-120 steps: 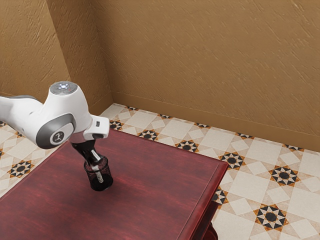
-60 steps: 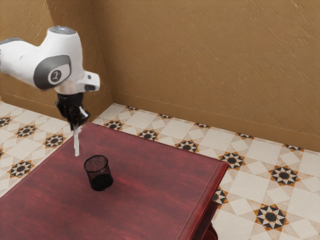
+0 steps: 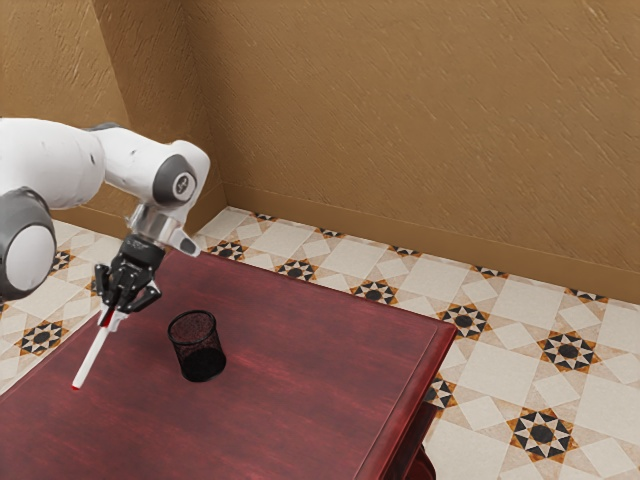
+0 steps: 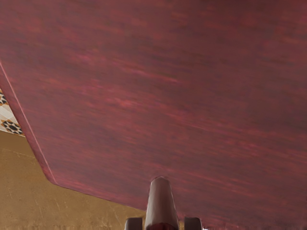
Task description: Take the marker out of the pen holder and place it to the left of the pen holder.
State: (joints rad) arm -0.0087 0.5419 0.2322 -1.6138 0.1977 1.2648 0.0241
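Observation:
My black gripper (image 3: 112,308) is shut on the marker, tilted, on the exterior view's left of the pen holder. The white marker (image 3: 92,356) with red at its ends slants down from the fingertips toward the exterior view's lower left; whether its tip touches the table I cannot tell. In the wrist view the marker (image 4: 161,206) stands between the two fingertips of the gripper (image 4: 163,224). Upright on the table, the black mesh pen holder (image 3: 197,346) has nothing visible inside.
The dark red table (image 3: 290,400) extends around the pen holder, its far corner (image 3: 450,325) toward the exterior view's right. Behind are a tiled floor (image 3: 510,350) and a brown wall (image 3: 400,130). In the wrist view, a table edge (image 4: 29,127) runs beside floor and wall.
The marker has come up out of the pen holder in my gripper, then moved to the exterior view's left and down, with the hand tilting. The pen holder has stayed in place.

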